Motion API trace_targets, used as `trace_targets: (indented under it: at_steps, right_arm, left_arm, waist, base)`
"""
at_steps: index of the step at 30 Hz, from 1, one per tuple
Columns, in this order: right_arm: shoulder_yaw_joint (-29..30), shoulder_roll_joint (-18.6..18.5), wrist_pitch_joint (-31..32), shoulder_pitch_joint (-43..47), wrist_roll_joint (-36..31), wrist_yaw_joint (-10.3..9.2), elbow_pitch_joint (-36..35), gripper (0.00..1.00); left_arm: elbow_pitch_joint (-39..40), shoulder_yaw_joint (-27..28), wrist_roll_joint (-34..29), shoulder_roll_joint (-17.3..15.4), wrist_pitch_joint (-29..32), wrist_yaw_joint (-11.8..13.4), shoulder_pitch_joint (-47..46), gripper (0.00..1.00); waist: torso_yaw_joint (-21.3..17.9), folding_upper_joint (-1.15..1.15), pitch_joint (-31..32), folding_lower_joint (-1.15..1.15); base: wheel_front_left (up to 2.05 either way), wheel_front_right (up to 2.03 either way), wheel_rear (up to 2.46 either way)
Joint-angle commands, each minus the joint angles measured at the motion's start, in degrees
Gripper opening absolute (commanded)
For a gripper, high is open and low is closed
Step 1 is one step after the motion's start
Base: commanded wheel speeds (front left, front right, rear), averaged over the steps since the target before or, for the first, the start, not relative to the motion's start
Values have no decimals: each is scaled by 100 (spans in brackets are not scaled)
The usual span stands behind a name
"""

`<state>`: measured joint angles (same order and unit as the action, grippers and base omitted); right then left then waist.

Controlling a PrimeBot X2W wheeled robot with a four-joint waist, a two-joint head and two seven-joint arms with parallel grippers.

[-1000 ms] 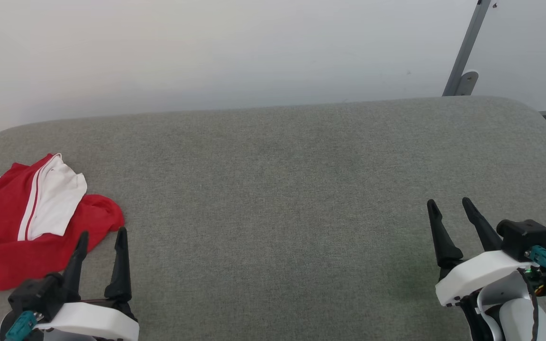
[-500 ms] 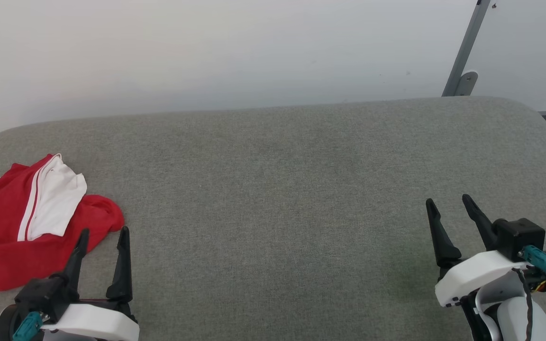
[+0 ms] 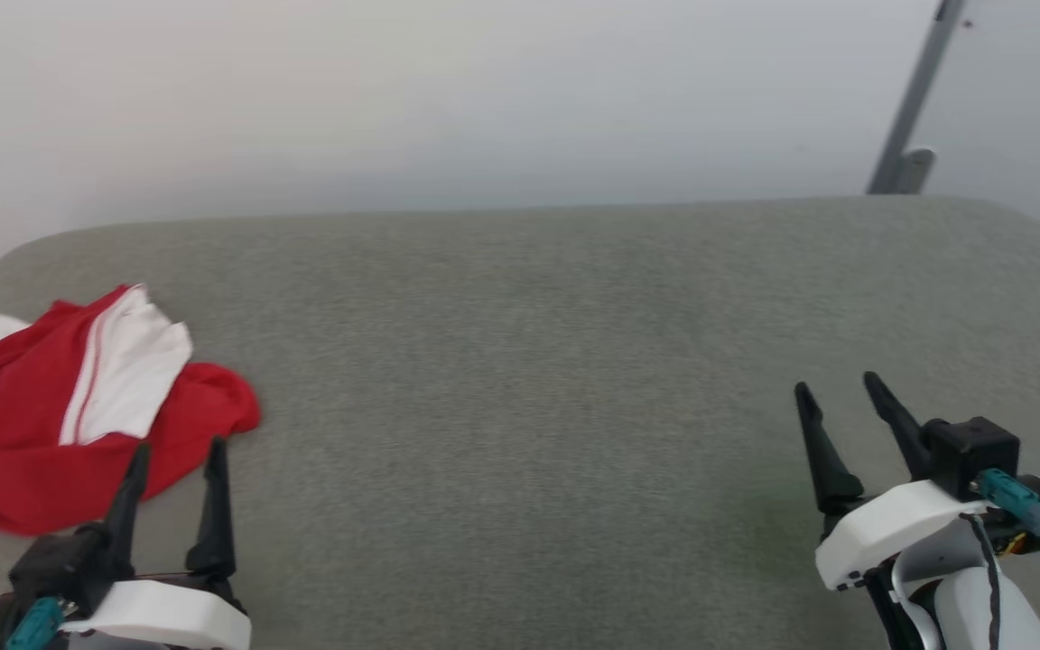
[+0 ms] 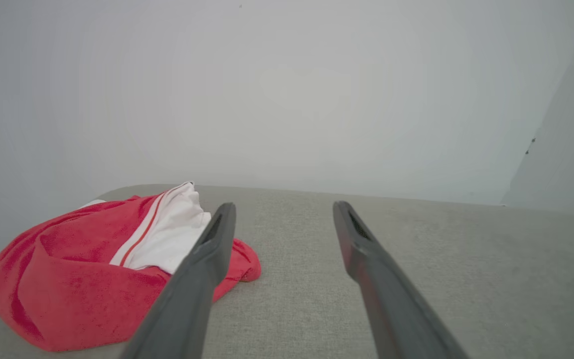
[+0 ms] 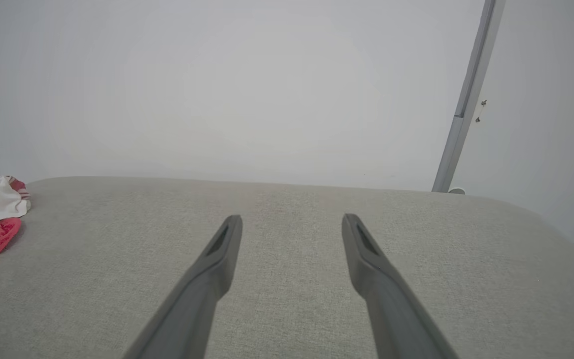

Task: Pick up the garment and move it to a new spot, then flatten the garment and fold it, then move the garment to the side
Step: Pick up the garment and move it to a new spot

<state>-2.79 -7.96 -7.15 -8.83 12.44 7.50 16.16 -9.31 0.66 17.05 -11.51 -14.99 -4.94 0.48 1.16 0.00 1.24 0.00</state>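
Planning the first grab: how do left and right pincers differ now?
The left pincer is beside the garment, one finger overlapping it in the head view; the right pincer is over bare cushion, far away. The left pincer points straight up that view; the right leans left. Both are open, empty.

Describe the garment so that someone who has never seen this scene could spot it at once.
Find the wide grey upholstered surface below the white wall. At its left end, just ahead of the left tool, lies the garment in a crumpled heap. It is bright red with a white sleeve end edged in red-and-white stripes, vivid against the plain grey cloth.
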Motion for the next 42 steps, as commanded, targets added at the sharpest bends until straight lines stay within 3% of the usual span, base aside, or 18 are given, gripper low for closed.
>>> trace_targets:
  at_steps: [1, 15, 28, 36, 42]
  right_arm:
    - [-58, -8, 27, 2, 49, -2, -44, 100]
    - [-621, -3, 199, -69, 216, -2, -121, 100]
    - [-575, -42, 171, 9, 260, -2, -139, 100]
    - [-449, -101, 327, -128, 156, -2, -385, 100]
    - [-493, -273, 576, -465, 42, -3, -791, 100]
  left_arm:
    - [-37, 62, 46, -25, -27, 51, 1, 100]
    - [138, 444, 277, -194, 236, 359, 114, 100]
    - [264, 365, 473, -196, 554, 373, -100, 100]
    - [-111, 175, 562, -361, 856, 176, -1017, 100]
    - [-977, 75, 678, -600, 944, -40, -2179, 100]
  waist:
    - [153, 0, 46, 0]
    - [1587, 0, 242, 0]
    - [2322, 0, 197, 0]
    - [2173, 0, -208, 0]
    - [1760, 0, -894, 0]
  base:
    - [0, 0, 0]
    - [0, 0, 0]
    - [0, 0, 0]
    - [0, 0, 0]
    - [0, 0, 0]
